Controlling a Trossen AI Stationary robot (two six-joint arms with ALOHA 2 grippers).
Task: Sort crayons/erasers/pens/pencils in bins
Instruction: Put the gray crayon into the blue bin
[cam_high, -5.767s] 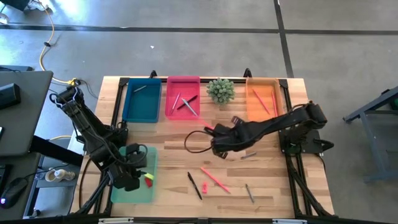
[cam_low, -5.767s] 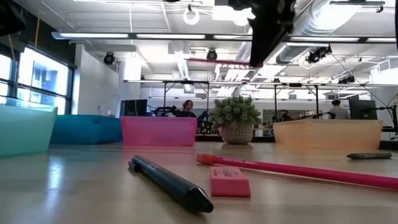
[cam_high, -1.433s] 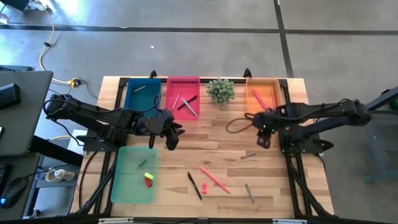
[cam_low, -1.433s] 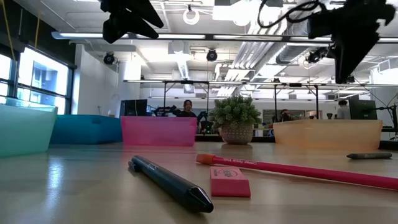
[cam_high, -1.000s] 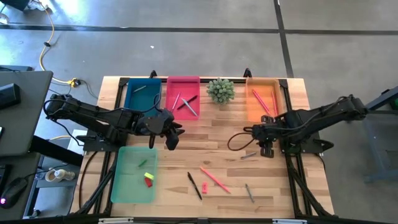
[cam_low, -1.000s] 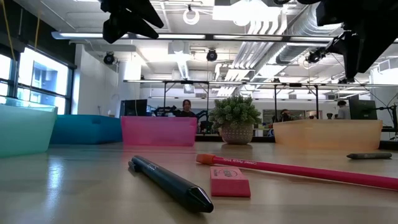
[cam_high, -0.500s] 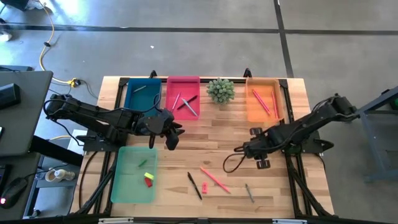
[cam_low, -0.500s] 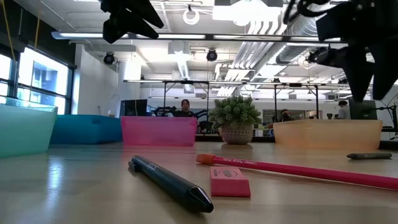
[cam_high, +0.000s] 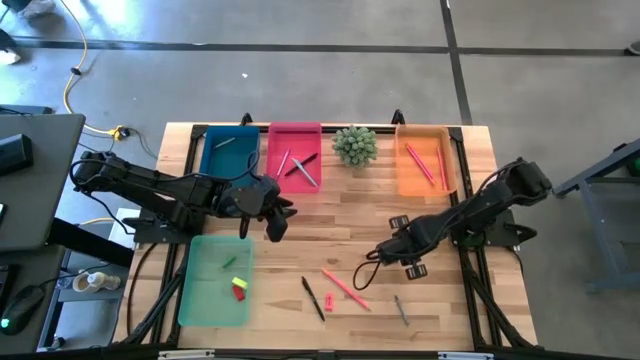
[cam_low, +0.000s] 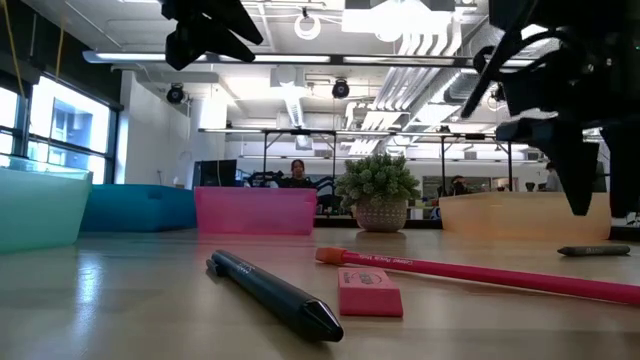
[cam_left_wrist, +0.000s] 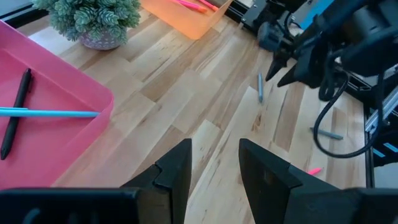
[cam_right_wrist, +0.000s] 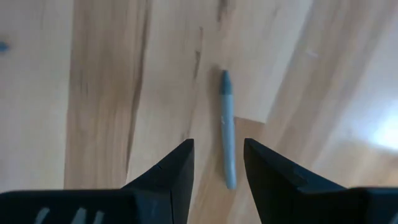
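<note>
On the wooden table, lower right, the right gripper, fingers apart and empty, should straddle the grey crayon squarely before closing.

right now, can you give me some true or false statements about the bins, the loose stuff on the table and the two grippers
1. The right gripper hangs open over a grey crayon lying on the table. True.
2. The left gripper holds a pen. False: its fingers are open and empty, near the pink bin.
3. The orange bin is empty. False: pink sticks lie in it.
4. A red eraser lies in the pale-green bin. True.
5. The plant stands between the pink and orange bins. True.
</note>
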